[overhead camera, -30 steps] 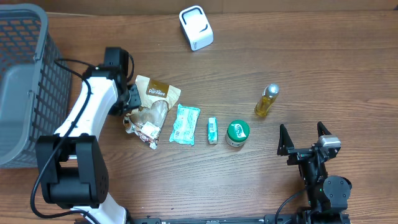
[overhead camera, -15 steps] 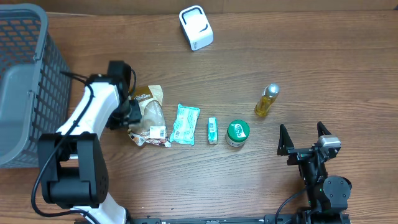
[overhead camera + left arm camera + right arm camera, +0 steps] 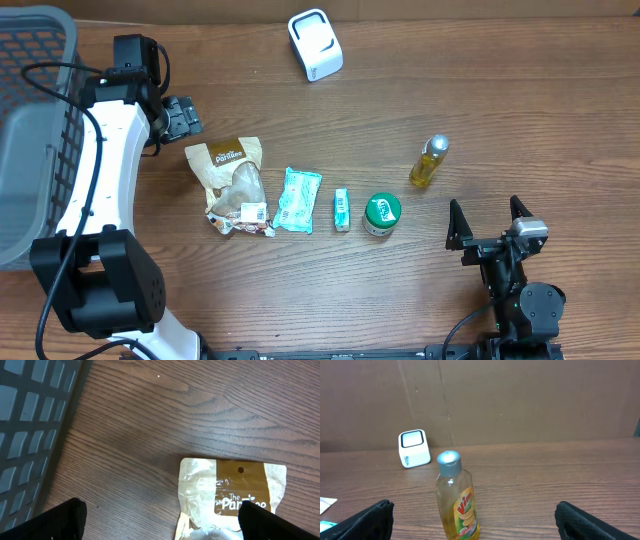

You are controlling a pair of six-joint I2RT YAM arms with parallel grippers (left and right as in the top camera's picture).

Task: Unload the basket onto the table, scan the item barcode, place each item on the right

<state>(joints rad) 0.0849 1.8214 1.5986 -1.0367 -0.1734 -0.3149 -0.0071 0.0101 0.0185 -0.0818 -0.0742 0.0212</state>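
A tan and brown snack pouch point(image 3: 235, 185) lies flat on the wooden table, with nothing holding it. My left gripper point(image 3: 180, 115) hovers open just behind and left of it. In the left wrist view the pouch point(image 3: 235, 495) shows between and beyond the open left gripper point(image 3: 162, 521), nearer its right finger, and the fingers are empty. The white barcode scanner point(image 3: 315, 44) stands at the back centre. My right gripper point(image 3: 490, 225) rests open near the front right, facing a yellow dish-soap bottle point(image 3: 456, 500) and, far beyond it, the scanner point(image 3: 414, 448).
A grey mesh basket point(image 3: 40, 120) fills the left edge, close to the left arm. In a row right of the pouch lie a teal packet point(image 3: 297, 200), a small box point(image 3: 342, 210), a green-lidded jar point(image 3: 382, 214) and the bottle point(image 3: 429, 161).
The left gripper has opened, let go of the snack pouch and pulled back up and to the left. The pouch was turned and now lies flat. The right arm has not moved.
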